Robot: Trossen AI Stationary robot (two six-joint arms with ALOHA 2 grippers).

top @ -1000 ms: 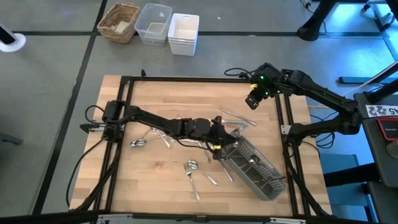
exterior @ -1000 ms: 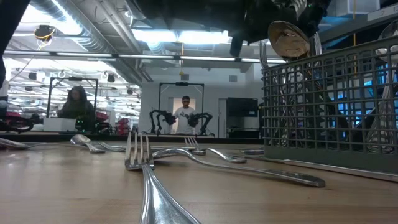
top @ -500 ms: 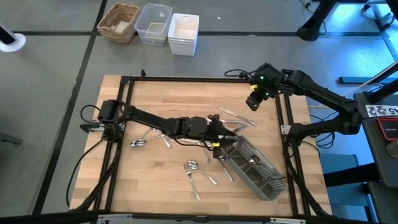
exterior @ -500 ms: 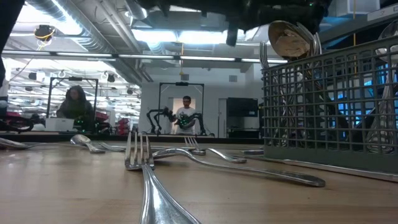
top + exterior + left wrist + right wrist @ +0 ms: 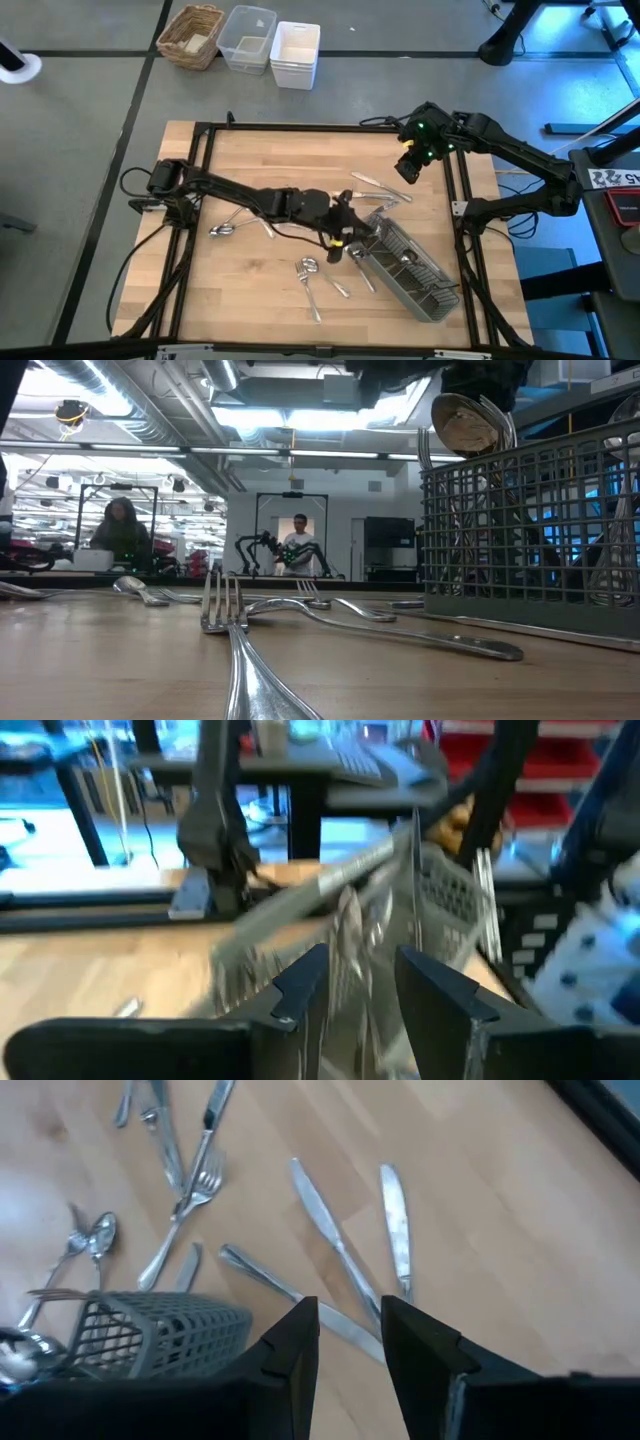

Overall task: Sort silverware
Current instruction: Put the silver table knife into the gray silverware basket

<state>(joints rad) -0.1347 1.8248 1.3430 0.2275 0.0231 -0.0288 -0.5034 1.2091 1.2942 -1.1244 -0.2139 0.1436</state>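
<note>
Silverware lies scattered on the wooden table: spoons and forks (image 5: 228, 222) at the left, a cluster (image 5: 312, 274) near the front, and knives (image 5: 375, 190) under my right gripper. More pieces stand in the grey slatted caddy (image 5: 405, 262), and a spoon bowl (image 5: 465, 422) sticks out of its top. My left gripper (image 5: 343, 226) hovers open beside the caddy's left end, and its wrist view shows nothing between the fingers (image 5: 360, 970). My right gripper (image 5: 408, 165) hangs open above the knives (image 5: 325, 1230), holding nothing (image 5: 348, 1315).
A dark metal frame (image 5: 205, 135) borders the table. A wicker basket (image 5: 190, 35) and white plastic bins (image 5: 295, 52) sit on the floor beyond the far edge. A fork (image 5: 225, 610) lies close to the low camera. People (image 5: 298, 542) are in the room behind.
My left gripper has risen and drawn back a little toward the table's left edge, away from the caddy. In the low view it has moved up out of the picture's top. The fork my left gripper held is now in the caddy; the other silverware and the caddy have stayed where they were.
</note>
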